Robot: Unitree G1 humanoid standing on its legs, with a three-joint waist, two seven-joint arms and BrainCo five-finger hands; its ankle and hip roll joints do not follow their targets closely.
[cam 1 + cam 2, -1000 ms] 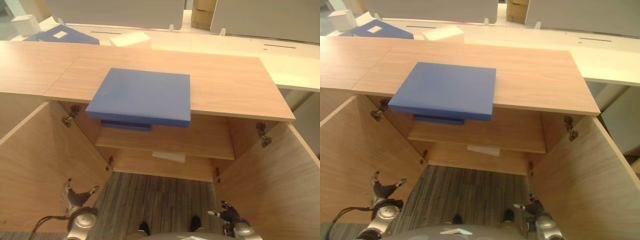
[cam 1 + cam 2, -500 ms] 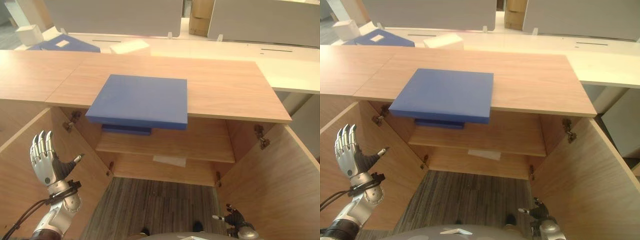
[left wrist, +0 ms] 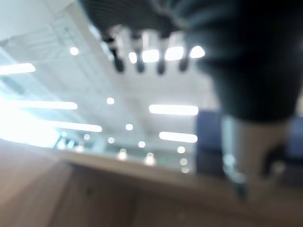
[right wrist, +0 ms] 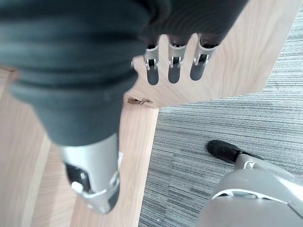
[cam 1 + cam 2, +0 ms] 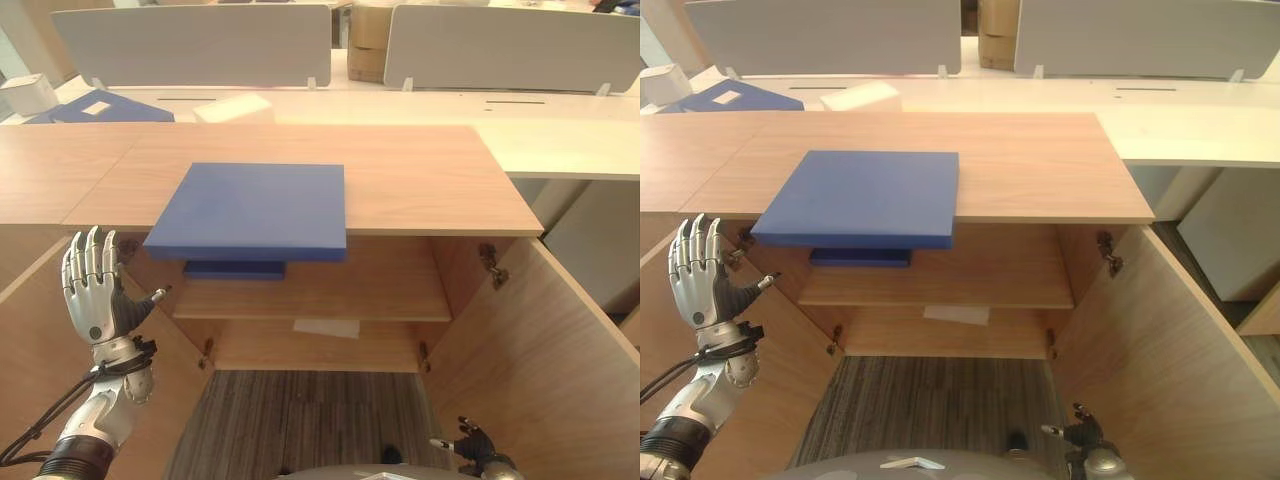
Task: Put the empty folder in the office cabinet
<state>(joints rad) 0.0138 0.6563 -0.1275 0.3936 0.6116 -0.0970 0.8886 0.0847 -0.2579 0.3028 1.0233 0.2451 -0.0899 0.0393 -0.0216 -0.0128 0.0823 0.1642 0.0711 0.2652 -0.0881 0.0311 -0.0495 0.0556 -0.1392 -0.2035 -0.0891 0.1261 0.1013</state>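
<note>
Wood-grain office cabinet [image 5: 420,180], both doors swung wide open toward the robot. Left door [image 5: 40,330] and right door [image 5: 540,360] show bare inner faces, metal hinges [image 5: 489,266] at the carcass edges.

Blue folder [image 5: 250,210] lies flat on the cabinet top, left of centre, its front edge overhanging the cabinet's open front. Not inside the cabinet.

Inside cabinet: one shelf [image 5: 330,290] across the width. A second, darker blue item [image 5: 235,269] sits on that shelf directly below the overhanging folder; can't tell what it is. Below the shelf, on the cabinet bottom, a pale sheet or label [image 5: 326,327], approx. centre.

Left hand [image 5: 98,295] raised in front of the left door, below and left of the folder. Fingers straight, pointing up, thumb out to the side; holds nothing, touches nothing.

Right hand [image 5: 470,446] low, near the bottom edge of the right door, well apart from the folder. Fingers relaxed and extended per right wrist view [image 4: 173,66], nothing in them.

Floor in front of cabinet: grey striped carpet [image 5: 310,420].

Behind cabinet: white desks [image 5: 560,130] w/ grey divider panels [image 5: 190,45]. Another blue folder w/ white label [image 5: 90,106] and a white box [image 5: 233,108] on the desk behind the cabinet's left side. Cardboard box [image 5: 365,45] between the panels.
</note>
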